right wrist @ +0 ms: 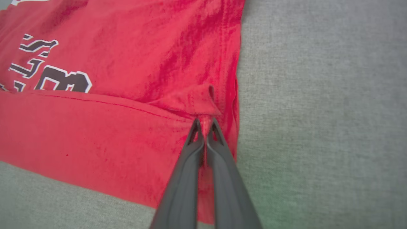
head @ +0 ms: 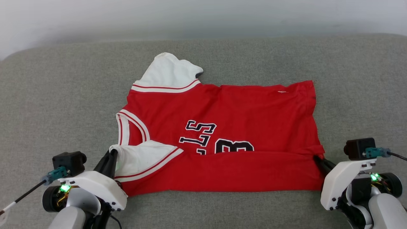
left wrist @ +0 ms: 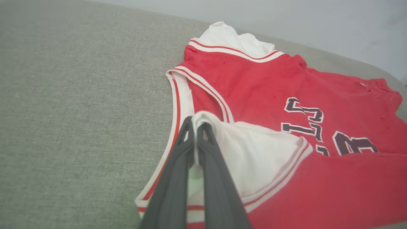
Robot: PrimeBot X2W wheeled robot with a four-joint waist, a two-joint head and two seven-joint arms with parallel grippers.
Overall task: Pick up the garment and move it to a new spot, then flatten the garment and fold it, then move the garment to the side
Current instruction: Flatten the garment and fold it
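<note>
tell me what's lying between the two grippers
The garment, folded over, spans from left gripper to right gripper in the head view.

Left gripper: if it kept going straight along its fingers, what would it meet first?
The left gripper is shut on the white sleeve of the garment; straight ahead it would likely run into the striped neckline trim, though depth is unclear.

Soft, even, bright light, thin shadows under the folds of the garment (head: pixel 222 105), far edge of the grey fabric surface (head: pixel 47 95) bowed by the wide lens, right gripper (right wrist: pixel 205 122) blurred close to its camera, faint green glow beside it.
</note>
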